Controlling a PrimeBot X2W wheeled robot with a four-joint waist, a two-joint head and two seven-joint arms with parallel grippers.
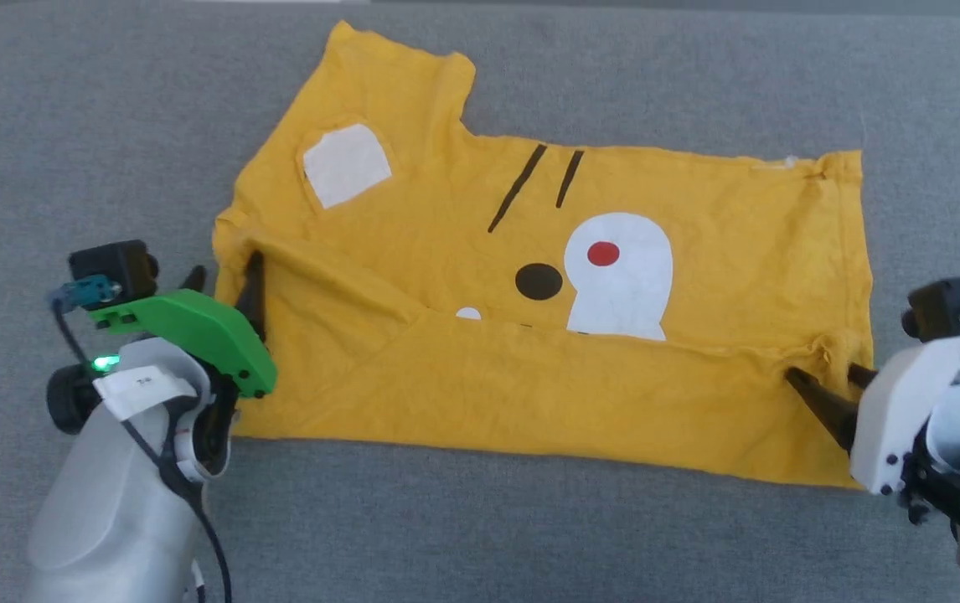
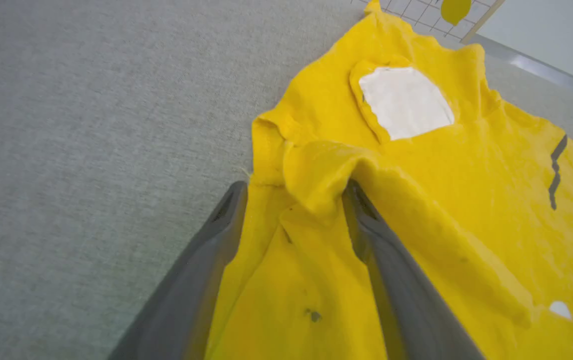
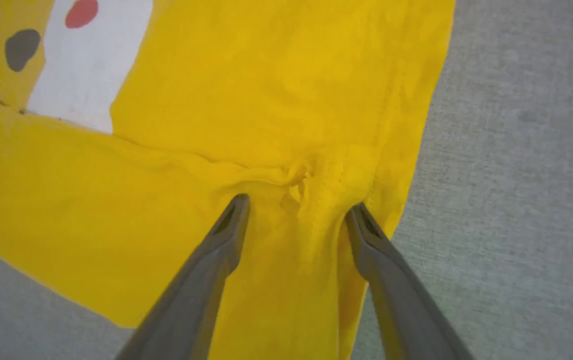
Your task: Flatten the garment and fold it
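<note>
Spread between the two pincers: a mustard-yellow short-sleeved cotton T-shirt (image 1: 480, 209) with a cartoon face print of white patches, black stripes, a black dot and a red dot. Near edge turned up over the print in a long folded band (image 1: 530, 377) reaching from one pincer to the other and hiding the foot of the large white patch (image 1: 618, 276). Creased along that band and puckered at both ends, with one sleeve (image 1: 388, 75) sticking out well beyond the left pincer's tips.

Judged soft, light and limp: too floppy to keep a shape, likely to sag and drag if lifted by one point, unlikely to slip from a firm pinch, not fragile. Best taken at corners or on doubled hems, both ends at once, and kept taut between the pinches.

Fingers of the left pincer (image 1: 225, 266) (image 2: 295, 186) stand apart, straddling the raised end of the fold; cloth between them, not squeezed. Fingers of the right pincer (image 1: 821, 371) (image 3: 300, 202) likewise spread, tips on either side of a bunched knot of hem at the band's other end; nothing clamped.

Beneath it all, a grey felt-like tabletop (image 1: 111, 126), showing to the outside of each pincer.
</note>
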